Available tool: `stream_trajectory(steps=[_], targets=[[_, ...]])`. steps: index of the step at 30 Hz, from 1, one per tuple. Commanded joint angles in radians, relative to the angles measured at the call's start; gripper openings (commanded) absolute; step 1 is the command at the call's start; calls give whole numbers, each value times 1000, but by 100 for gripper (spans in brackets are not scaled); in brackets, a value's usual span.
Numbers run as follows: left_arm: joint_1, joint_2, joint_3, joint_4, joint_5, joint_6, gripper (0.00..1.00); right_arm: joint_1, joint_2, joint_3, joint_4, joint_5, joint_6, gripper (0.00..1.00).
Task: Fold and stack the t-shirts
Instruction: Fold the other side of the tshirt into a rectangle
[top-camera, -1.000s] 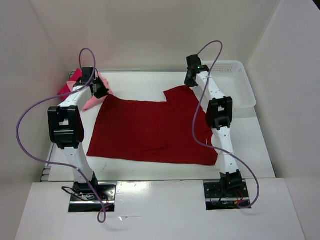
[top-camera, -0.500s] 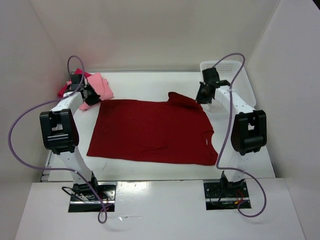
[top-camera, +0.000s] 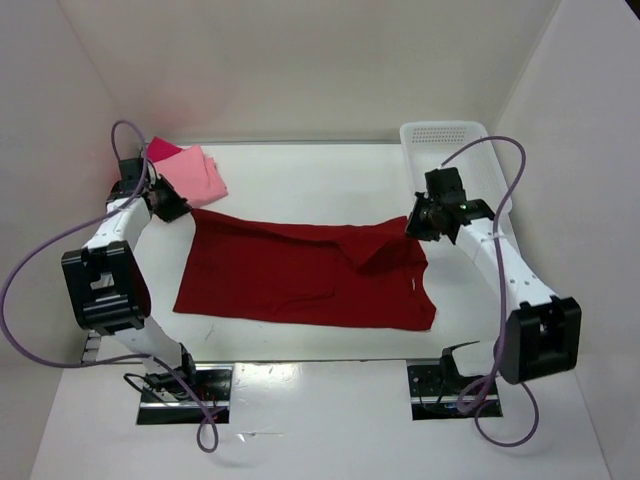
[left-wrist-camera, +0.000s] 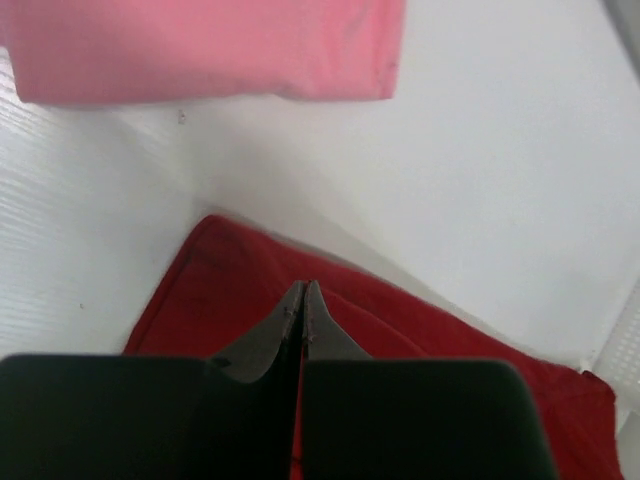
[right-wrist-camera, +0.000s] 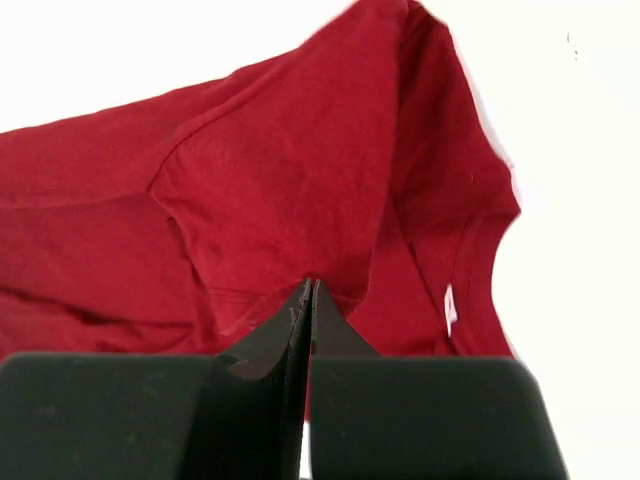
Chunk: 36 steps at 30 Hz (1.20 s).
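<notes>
The dark red t-shirt (top-camera: 300, 280) lies across the middle of the table, its far edge lifted and doubled over toward me. My left gripper (top-camera: 168, 206) is shut on its far left corner. In the left wrist view the closed gripper (left-wrist-camera: 302, 286) pinches dark red t-shirt cloth (left-wrist-camera: 220, 290). My right gripper (top-camera: 413, 224) is shut on the far right part, where the cloth bunches into a fold. In the right wrist view the gripper (right-wrist-camera: 311, 284) is closed on the dark red t-shirt (right-wrist-camera: 280, 180). A folded pale pink t-shirt (top-camera: 196, 175) lies at the far left, with the crimson-pink t-shirt (top-camera: 160, 149) showing behind it.
A white lattice basket (top-camera: 470, 150) stands at the far right, just behind my right arm. White walls close in the table on the left, right and back. The pale pink t-shirt (left-wrist-camera: 200, 45) lies just beyond my left gripper.
Both grippers have swung outward and toward me, dragging the dark red shirt's far edge with them. That edge now folds over the shirt's body.
</notes>
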Motion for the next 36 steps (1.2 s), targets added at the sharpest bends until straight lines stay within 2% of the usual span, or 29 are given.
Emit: stream_trajectory(steps=[1, 7, 11, 14, 15, 16, 17, 20, 22, 24, 25, 27, 29, 30, 31, 32, 36], targets=[[11, -109, -1, -3, 35, -10, 0, 7, -83, -34, -94, -25, 23, 0], [36, -200, -112, -24, 16, -10, 0, 7, -199, -87, -203, -52, 57, 1], [59, -174, -161, -43, 5, -10, 0, 29, -221, -88, -281, -50, 41, 5], [95, -153, -195, -43, 18, -10, 0, 79, -193, -112, -329, -7, 49, 5], [96, -153, -205, -43, 19, -10, 0, 139, -204, -112, -347, 10, 68, 7], [96, -153, -205, -43, 19, -10, 3, 162, -204, -112, -360, 45, 86, 8], [96, -153, -205, -43, 5, -10, 15, 177, -193, -112, -373, 65, 114, 8], [96, -183, -193, -67, -4, 0, 23, 190, -193, -92, -399, 128, 123, 11], [96, -220, -193, -81, -4, -11, 33, 213, -193, -83, -426, 152, 148, 14], [96, -280, -219, -72, -4, -20, 37, 250, -182, -69, -436, 180, 148, 21], [73, -300, -231, -72, -4, -34, 37, 260, -167, -43, -436, 194, 157, 28], [22, -347, -251, -61, -4, -43, 37, 314, -138, -29, -383, 171, 148, 28], [-80, -387, -265, -38, 5, -53, 36, 363, -111, -29, -328, 116, 148, 21], [-119, -396, -279, -25, 5, -53, 36, 395, -97, -29, -264, 106, 157, 15], [-154, -397, -279, -24, 18, -65, 36, 449, -62, -29, -240, 106, 157, 3], [-223, -407, -291, -15, 19, -79, 36, 473, -43, -29, -214, 91, 168, 0], [-372, -407, -322, -15, 14, -106, 35, 587, 35, -29, -67, 74, 178, 3]])
